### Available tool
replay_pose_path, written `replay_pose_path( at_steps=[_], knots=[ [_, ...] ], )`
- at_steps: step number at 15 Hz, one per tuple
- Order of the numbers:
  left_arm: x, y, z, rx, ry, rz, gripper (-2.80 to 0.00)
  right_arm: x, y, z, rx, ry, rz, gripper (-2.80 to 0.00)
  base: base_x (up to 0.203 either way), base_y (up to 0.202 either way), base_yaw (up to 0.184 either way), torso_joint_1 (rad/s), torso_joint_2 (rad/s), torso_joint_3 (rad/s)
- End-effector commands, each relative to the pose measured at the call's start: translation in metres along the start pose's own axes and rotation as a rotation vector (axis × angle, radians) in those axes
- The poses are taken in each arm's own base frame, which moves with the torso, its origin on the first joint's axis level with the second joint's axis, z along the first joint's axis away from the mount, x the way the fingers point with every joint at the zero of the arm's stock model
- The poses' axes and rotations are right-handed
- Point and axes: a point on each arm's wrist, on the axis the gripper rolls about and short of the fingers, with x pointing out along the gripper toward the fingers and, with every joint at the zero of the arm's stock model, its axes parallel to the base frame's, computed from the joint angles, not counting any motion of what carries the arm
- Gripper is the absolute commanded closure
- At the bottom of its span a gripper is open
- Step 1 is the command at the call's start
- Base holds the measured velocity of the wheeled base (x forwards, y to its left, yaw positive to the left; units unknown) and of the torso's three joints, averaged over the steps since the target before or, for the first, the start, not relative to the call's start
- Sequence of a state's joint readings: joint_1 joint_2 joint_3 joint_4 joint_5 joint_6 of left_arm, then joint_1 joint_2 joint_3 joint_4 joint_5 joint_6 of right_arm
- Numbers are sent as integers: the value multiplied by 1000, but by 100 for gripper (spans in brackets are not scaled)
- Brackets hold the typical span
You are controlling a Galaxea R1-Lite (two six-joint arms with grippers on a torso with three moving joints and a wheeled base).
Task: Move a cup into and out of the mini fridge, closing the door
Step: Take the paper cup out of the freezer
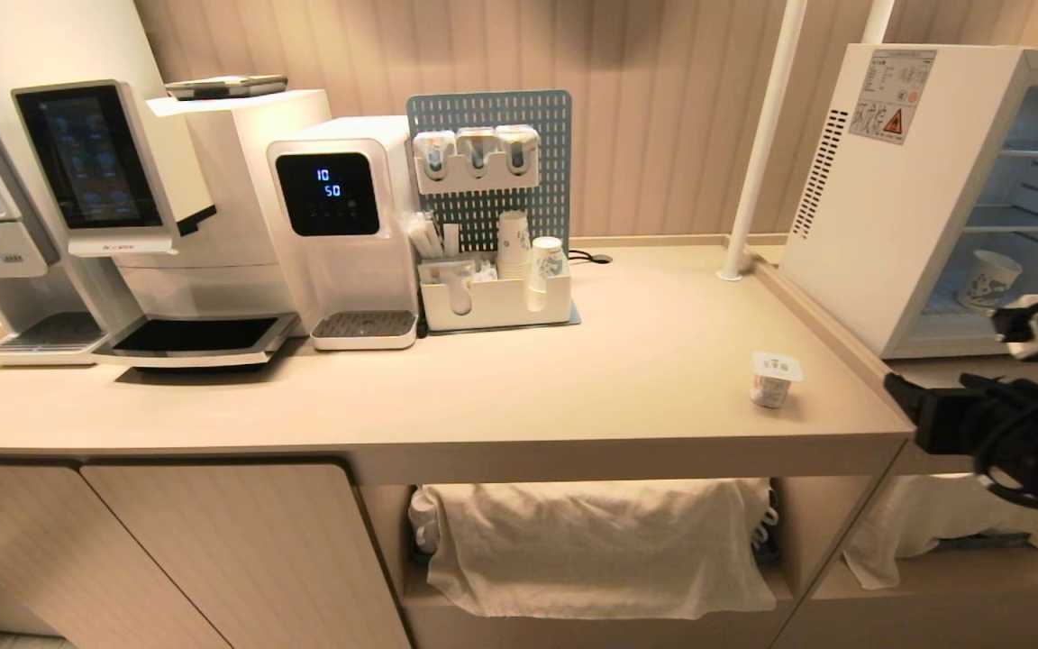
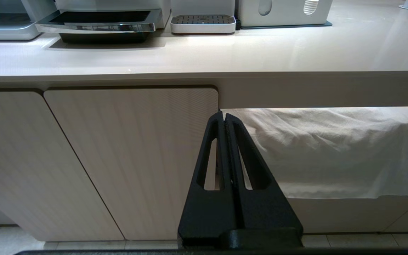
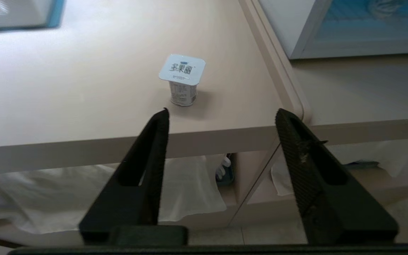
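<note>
On the floor of the white boxy mini fridge, which stands beyond the beige counter's right edge, sits the small white paper cup with blue-green print — already inside, doorway open, door out of view. The right gripper hangs empty, jaws wide, off the counter's front right corner near a small foil-lidded plastic pot. Next, I judge: reaching the door to close it. The left gripper is closed, parked low before the cabinet.
</note>
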State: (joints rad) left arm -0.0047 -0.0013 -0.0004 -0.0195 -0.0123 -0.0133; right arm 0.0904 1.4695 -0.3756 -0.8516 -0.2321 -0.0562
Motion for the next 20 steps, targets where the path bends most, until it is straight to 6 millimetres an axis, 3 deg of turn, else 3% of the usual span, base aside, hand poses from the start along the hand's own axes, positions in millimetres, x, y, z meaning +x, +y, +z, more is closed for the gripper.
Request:
replay_pose_path(
  at_steps=[1,3,5,7,9,11,14,17,20],
  knots=[
    [0,0,0,-1,0,0,0,-96,-23,20,52,-231,31,0,0,0,0,0,0,0],
    [0,0,0,-1,0,0,0,-152,-33,7,50,-197,119,0,0,0,0,0,0,0],
    [0,0,0,-1,0,0,0,-185,-39,-18,83,5,182,0,0,0,0,0,0,0],
    [0,0,0,-1,0,0,0,-200,-43,-25,131,53,135,0,0,0,0,0,0,0],
    [0,0,0,-1,1,0,0,-219,-48,-28,173,-81,85,0,0,0,0,0,0,0],
    [0,0,0,-1,0,0,0,-235,-51,-44,191,-155,19,0,0,0,0,0,0,0],
    [0,0,0,-2,1,0,0,-250,-49,-81,164,-235,-10,0,0,0,0,0,0,0],
    [0,0,0,-2,0,0,0,-222,-40,-123,143,-222,13,0,0,0,0,0,0,0],
    [0,0,0,-2,1,0,0,-214,-36,-133,62,-191,115,0,0,0,0,0,0,0]
  ],
)
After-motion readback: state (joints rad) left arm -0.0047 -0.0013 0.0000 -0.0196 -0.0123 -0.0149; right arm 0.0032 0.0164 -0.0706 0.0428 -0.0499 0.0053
